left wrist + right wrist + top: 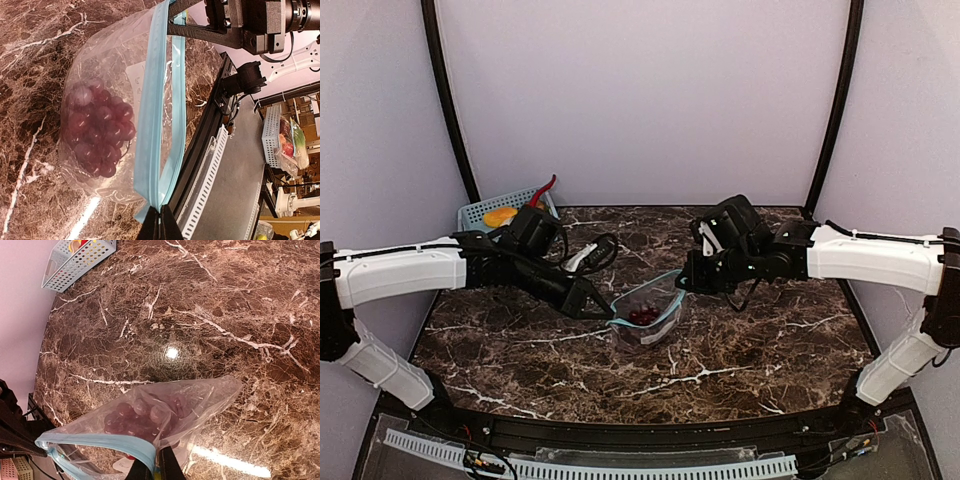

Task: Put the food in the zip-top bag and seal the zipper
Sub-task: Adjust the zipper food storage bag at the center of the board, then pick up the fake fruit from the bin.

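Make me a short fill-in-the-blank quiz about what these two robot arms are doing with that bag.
The clear bag holds a bunch of purple ____.
The left gripper and right gripper each pinch an end of its light blue ____.
The blue basket stands at the table's far ____ corner.
Missing words: grapes; zipper; left.

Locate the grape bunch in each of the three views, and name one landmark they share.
Top external: grape bunch just below centre, inside the bag.
Left wrist: left of centre, behind clear plastic.
Right wrist: bottom centre, inside the bag.
Shared landmark: the teal zipper along the bag's mouth.
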`<state>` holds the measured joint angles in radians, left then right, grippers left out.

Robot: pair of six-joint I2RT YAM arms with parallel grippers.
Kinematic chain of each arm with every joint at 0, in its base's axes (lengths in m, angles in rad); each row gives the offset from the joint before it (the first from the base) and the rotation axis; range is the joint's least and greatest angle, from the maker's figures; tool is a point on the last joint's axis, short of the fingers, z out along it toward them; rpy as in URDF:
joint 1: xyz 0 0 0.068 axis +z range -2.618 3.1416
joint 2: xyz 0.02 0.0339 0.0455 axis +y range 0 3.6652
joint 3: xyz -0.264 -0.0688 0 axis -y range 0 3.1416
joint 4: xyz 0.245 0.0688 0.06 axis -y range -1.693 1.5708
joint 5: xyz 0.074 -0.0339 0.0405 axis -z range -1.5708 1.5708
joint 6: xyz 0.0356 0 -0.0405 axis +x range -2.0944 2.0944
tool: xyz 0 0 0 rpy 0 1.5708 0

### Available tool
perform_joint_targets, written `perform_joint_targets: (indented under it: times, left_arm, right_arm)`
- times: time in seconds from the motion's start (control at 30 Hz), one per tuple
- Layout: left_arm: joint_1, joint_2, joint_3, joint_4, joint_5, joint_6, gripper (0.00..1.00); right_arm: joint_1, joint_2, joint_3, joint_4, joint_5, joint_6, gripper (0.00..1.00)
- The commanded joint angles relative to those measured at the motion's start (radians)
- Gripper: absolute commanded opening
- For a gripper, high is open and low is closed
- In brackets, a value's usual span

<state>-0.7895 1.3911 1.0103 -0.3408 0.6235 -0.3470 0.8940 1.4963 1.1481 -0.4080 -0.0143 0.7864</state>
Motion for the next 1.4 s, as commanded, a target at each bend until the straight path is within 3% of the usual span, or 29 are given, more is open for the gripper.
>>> perform_joint_targets:
  times: [0.0,0.2,0.33,0.6,0.93,1.2,1.37]
  left_arm:
    - [-0.002,-0.005,0.049,-0.079,-0.024,0.027,0.19]
    - [0.026,-0.053,0.123,-0.169,-0.113,0.047,0.65]
    - [0.078,-0.062,0.165,-0.251,-0.153,0.077,0.72]
    - [0.293,-0.034,0.266,-0.366,-0.197,0.183,0.75]
    - [0.643,0.214,0.349,-0.262,-0.287,0.206,0.62]
    - [0.78,0.412,0.501,-0.201,-0.57,0.19,0.54]
    - [0.863,0.529,0.612,-0.216,-0.628,0.203,0.54]
  right_arm:
    - [-0.004,-0.011,0.01,0.002,0.019,-0.011,0.05]
    - [-0.004,-0.009,0.013,0.003,-0.013,-0.018,0.05]
    - [-0.004,0.0,0.017,0.003,-0.021,-0.023,0.05]
    - [-0.004,0.001,0.017,0.003,-0.027,-0.026,0.05]
    - [-0.004,0.004,0.025,0.0,-0.022,-0.038,0.05]
    - [-0.003,0.013,0.018,0.022,-0.053,-0.045,0.05]
    - [-0.004,0.024,0.012,0.036,-0.078,-0.051,0.05]
